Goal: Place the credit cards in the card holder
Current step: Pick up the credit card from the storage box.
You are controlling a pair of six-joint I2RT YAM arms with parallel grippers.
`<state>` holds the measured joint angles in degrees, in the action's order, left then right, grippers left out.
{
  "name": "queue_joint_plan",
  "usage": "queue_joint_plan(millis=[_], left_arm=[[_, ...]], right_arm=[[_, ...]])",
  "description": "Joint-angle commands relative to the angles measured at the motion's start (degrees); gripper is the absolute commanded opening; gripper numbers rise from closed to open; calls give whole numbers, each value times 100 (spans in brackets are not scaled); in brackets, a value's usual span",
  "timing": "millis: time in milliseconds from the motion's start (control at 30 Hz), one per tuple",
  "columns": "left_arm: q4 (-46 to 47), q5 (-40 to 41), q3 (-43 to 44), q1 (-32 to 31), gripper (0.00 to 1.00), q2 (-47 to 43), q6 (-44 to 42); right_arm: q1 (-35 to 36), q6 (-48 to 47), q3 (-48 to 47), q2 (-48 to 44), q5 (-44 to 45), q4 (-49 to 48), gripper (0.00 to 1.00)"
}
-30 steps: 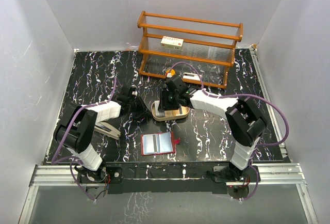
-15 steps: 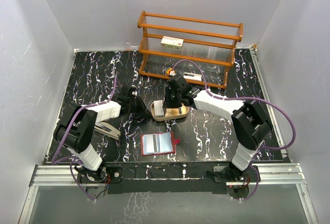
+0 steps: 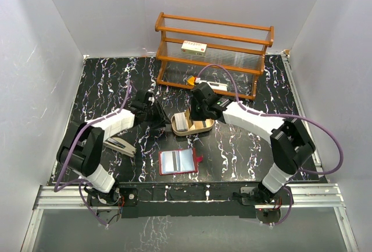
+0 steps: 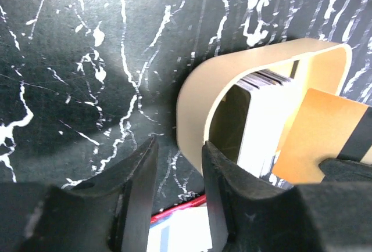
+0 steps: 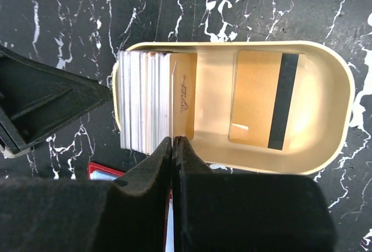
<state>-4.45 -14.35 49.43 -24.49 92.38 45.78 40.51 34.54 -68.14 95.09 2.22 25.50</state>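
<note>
The credit cards (image 5: 142,101), likely thin, stiff and slick, stand on edge in the tan tray (image 5: 328,72), best pinched by a top edge; right jaws closed, possibly on one, left jaws slightly apart.

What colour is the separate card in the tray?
The card is golden-tan with a black stripe; right wrist view.

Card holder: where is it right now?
Top view: the card holder lies open, front centre, just on the near side of the wooden tray.
</note>
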Motion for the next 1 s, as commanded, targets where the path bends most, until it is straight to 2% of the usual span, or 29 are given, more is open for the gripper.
queue_joint_plan(millis=[0,200,400,567,733,967], left_arm=[[-417,-7,285,-29,39,-530,-191],[-860,-119,538,-29,52,-992,-390],[-876,-758,401,-29,52,-1506,-364],[-792,-1294,162,-29,54,-2362,-96],[-457,-1723,-28,-21,61,-3011,306],[372,-2179,-454,-21,62,-3460,1192]], right_arm=[[31,-155,-69,-453,187,-70,0],[31,-188,185,-675,17,-258,0],[25,-101,310,-1010,-108,-229,0],[68,154,560,-1423,-704,-447,0],[78,675,1170,-2298,-1521,-1182,0],[75,1782,2060,-3396,-2171,-2644,0]])
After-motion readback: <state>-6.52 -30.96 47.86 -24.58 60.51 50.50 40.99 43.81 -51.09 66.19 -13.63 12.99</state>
